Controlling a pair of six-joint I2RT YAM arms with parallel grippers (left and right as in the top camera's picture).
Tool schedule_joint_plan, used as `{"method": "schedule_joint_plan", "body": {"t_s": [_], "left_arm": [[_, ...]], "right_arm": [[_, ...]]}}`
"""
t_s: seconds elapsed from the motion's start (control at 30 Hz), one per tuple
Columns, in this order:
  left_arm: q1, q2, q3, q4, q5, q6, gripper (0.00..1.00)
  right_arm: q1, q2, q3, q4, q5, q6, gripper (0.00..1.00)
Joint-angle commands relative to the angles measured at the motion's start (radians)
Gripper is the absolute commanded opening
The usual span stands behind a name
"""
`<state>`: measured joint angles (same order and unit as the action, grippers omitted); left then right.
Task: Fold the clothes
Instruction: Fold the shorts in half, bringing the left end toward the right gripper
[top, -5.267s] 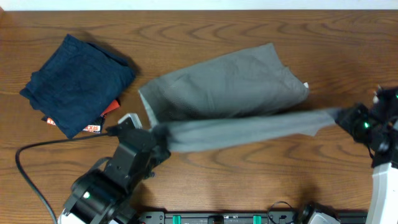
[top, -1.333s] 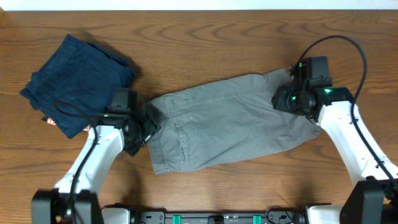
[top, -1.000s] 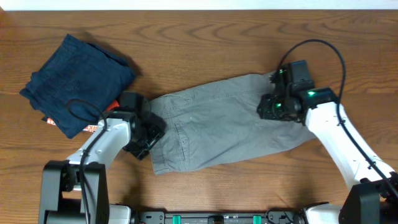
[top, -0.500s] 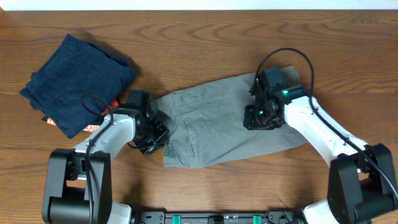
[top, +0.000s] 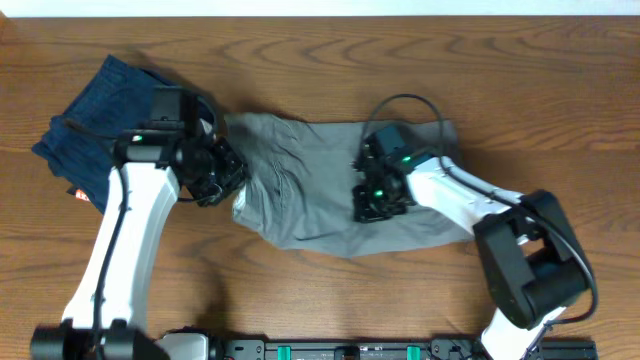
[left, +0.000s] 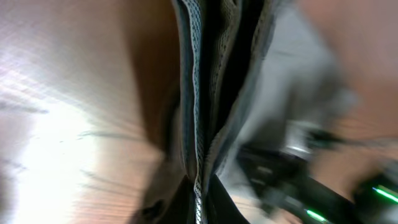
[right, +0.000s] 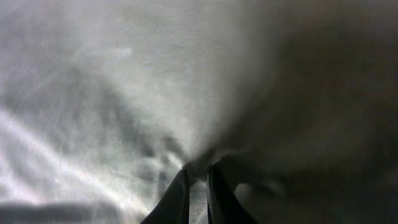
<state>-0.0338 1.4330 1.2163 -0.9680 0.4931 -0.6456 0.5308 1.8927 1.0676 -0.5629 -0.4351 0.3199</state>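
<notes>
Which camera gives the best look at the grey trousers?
The overhead view: the trousers show in full on the table. The left wrist view shows a sharp, bunched edge, with more of the cloth blurred behind; the right wrist view shows just a small puckered patch of cloth.

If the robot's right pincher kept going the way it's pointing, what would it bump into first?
The grey trousers. The right gripper points straight into the cloth, and its nearly closed tips already seem to pinch a small pucker of it.
</notes>
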Motion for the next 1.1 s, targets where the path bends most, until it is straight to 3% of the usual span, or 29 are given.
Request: {"method": "schedule_joint_plan", "body": {"t_s": [0.0, 0.2, 0.33, 0.47, 0.63, 0.83, 1.07], "left_arm": [[0.002, -0.063, 0.034, 0.011, 0.109, 0.023, 0.06], [-0.009, -0.129, 0.034, 0.085, 0.225, 0.013, 0.06], [-0.041, -0.138, 0.034, 0.134, 0.285, 0.013, 0.06], [-0.069, -0.137, 0.033, 0.152, 0.277, 0.014, 0.06], [-0.104, -0.133, 0.033, 0.151, 0.230, 0.021, 0.06], [-0.167, -0.130, 0.033, 0.171, 0.193, 0.021, 0.06], [-0.271, -0.108, 0.031, 0.198, 0.096, -0.044, 0.06]], "right_arm": [[0.092, 0.079, -0.010, 0.079, -0.103, 0.053, 0.11], [0.199, 0.093, -0.003, 0.268, -0.114, 0.088, 0.13], [0.204, 0.088, 0.036, 0.286, -0.083, 0.085, 0.18], [0.145, 0.036, 0.101, 0.158, 0.003, 0.040, 0.24], [0.008, -0.089, 0.181, -0.121, 0.222, -0.007, 0.27], [-0.173, -0.130, 0.161, -0.386, 0.427, -0.033, 0.24], [-0.248, -0.129, -0.052, -0.312, 0.431, -0.038, 0.24]]}}
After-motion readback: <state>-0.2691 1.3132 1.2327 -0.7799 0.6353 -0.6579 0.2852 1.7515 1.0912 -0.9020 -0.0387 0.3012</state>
